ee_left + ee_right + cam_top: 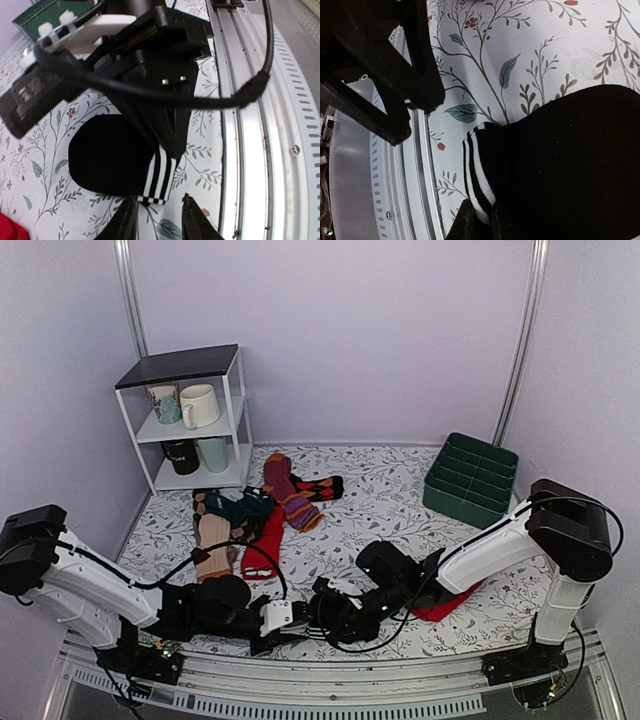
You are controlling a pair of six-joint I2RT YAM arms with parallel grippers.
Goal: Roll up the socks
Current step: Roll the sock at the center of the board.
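Observation:
The black socks (102, 160) lie bunched on the floral tablecloth near the table's front edge, and their white-striped cuff (159, 176) points toward the rail. My right gripper (482, 225) is shut on that cuff (479, 187), with the rest of the socks (565, 170) spreading away to its right. My left gripper (157, 222) is open, its two fingertips just short of the cuff's end with nothing between them. In the top view, the left gripper (298, 623) and the right gripper (322, 612) meet nose to nose, and the socks are mostly hidden beneath them.
A metal rail (250, 165) runs along the near table edge beside the socks. A red sock (447, 602) lies under the right arm. A pile of coloured socks (262, 512) sits mid-left, a white shelf with mugs (190, 420) back left, and a green bin (470, 480) back right.

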